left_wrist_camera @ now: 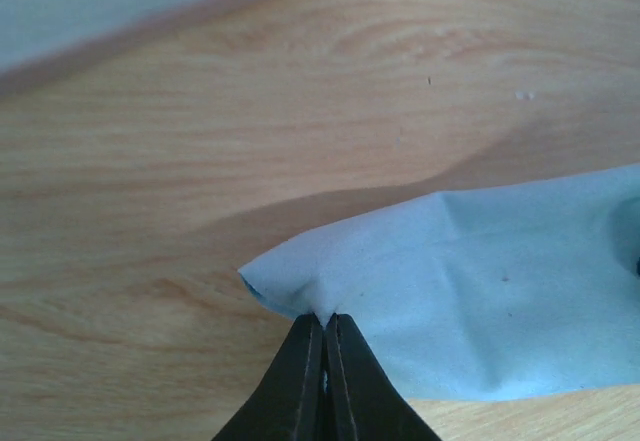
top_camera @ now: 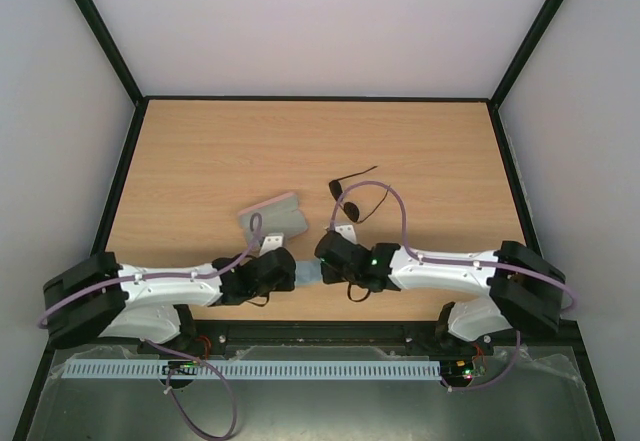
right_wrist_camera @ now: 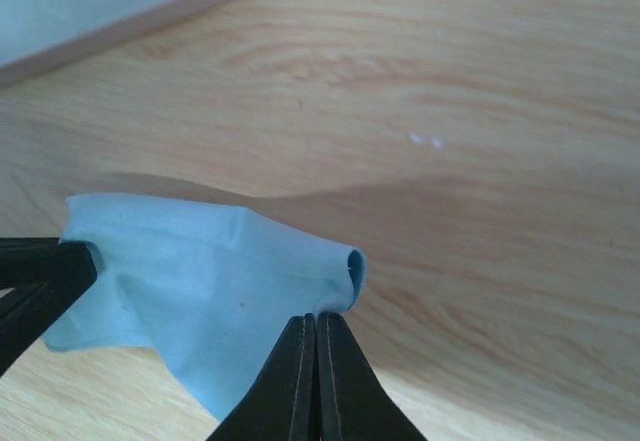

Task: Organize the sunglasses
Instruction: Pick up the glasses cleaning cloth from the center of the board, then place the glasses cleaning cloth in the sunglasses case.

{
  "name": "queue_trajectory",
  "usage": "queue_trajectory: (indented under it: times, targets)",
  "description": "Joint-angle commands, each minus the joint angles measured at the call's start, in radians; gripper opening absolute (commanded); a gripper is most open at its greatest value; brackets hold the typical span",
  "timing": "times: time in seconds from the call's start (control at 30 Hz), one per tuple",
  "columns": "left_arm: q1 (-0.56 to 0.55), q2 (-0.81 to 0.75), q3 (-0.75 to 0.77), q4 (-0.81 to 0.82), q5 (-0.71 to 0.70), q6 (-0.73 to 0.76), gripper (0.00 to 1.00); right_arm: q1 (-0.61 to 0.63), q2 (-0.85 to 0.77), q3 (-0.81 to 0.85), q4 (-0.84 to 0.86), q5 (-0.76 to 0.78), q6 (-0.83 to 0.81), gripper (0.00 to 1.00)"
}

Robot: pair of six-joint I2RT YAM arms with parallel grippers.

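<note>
The black sunglasses [top_camera: 352, 204] lie on the wooden table just beyond my right gripper, their thin temple arms spread. The pink case [top_camera: 271, 219] lies to their left; its edge shows in the left wrist view [left_wrist_camera: 120, 23] and in the right wrist view [right_wrist_camera: 140, 16]. A light blue cloth [top_camera: 306, 273] hangs between my two grippers. My left gripper [left_wrist_camera: 325, 323] is shut on one corner of the cloth [left_wrist_camera: 480, 291]. My right gripper [right_wrist_camera: 317, 323] is shut on the other corner of the cloth [right_wrist_camera: 220, 281]. The left gripper's fingers [right_wrist_camera: 40, 281] show in the right wrist view.
The table has a dark raised border [top_camera: 125, 176] on the left, back and right sides. White walls stand beyond it. The arm bases and a metal tray [top_camera: 300, 391] sit at the near edge.
</note>
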Motion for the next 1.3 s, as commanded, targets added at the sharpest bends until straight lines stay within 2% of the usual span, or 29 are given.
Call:
queue_trajectory:
  times: [0.0,0.3,0.57,0.83,1.27]
  targets:
    - [0.051,-0.065,0.032,-0.087,-0.010,0.062,0.02,-0.046,0.050,0.092,-0.060,0.008,-0.090,0.01]
    - [0.217,-0.163,0.091,-0.174,0.008,0.163,0.02,-0.122,0.134,0.283,-0.089,-0.019,-0.208,0.01]
    - [0.370,-0.152,0.097,-0.159,0.043,0.222,0.02,-0.185,0.291,0.456,-0.085,-0.070,-0.313,0.01]
    - [0.427,-0.116,0.075,-0.116,0.054,0.230,0.02,-0.228,0.434,0.552,-0.047,-0.126,-0.375,0.01]
    - [0.470,-0.014,0.035,-0.010,0.043,0.228,0.02,-0.236,0.572,0.621,0.002,-0.135,-0.410,0.01]
